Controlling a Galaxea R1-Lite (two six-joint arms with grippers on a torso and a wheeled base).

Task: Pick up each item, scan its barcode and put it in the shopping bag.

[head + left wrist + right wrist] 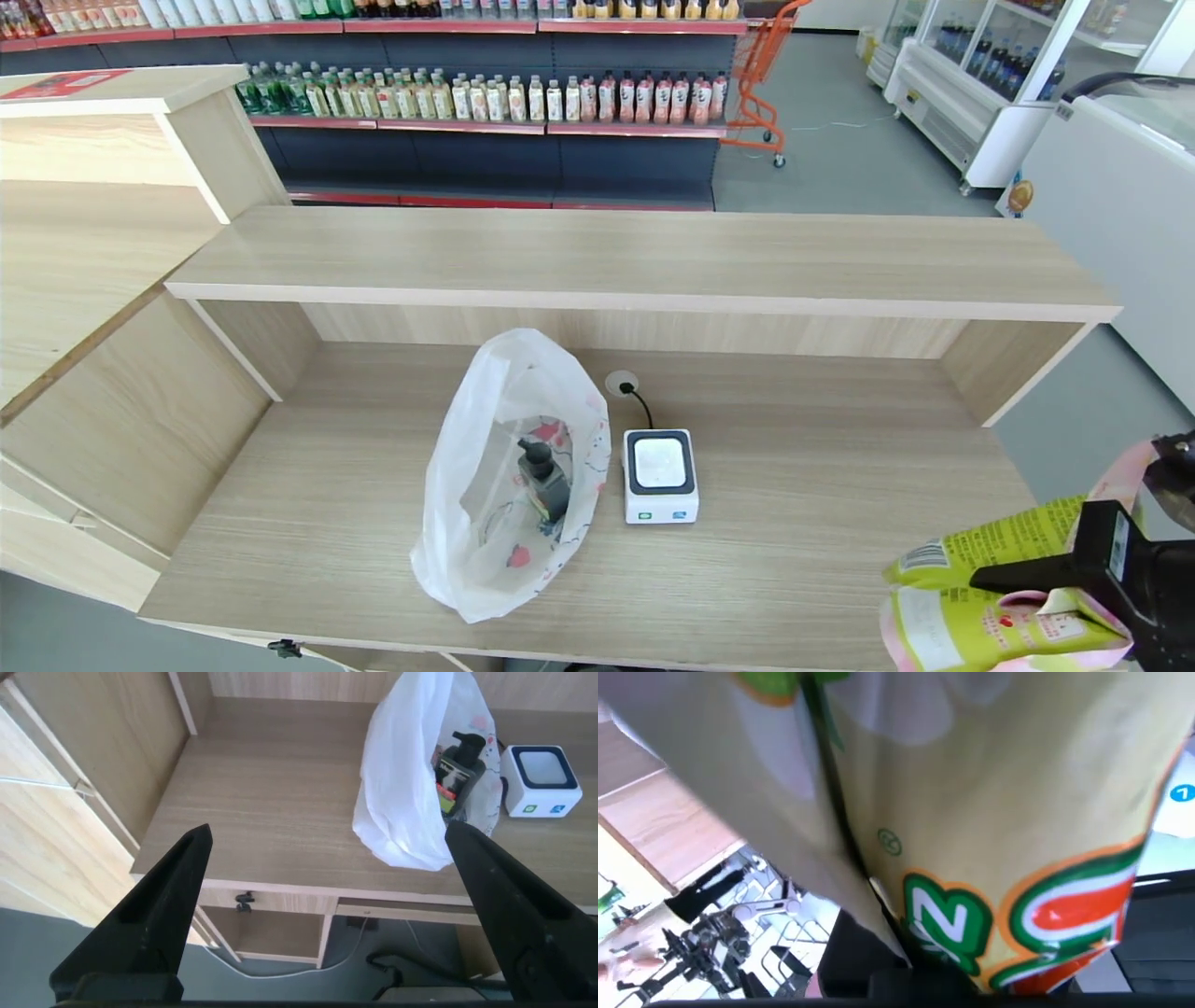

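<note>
One shopping bag, one bottle inside it, one scanner, one green packet. Your right jaws pinch the packet; your left jaws stand spread wide and empty, bag beyond them.

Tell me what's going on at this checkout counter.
A robot is ringing up items. Its right gripper holds a green snack pouch off the near right corner of the counter, not yet at the scanner. The shopping bag stands right beside the scanner with a dark bottle already inside. The left gripper is open and empty on the near left side.
</note>
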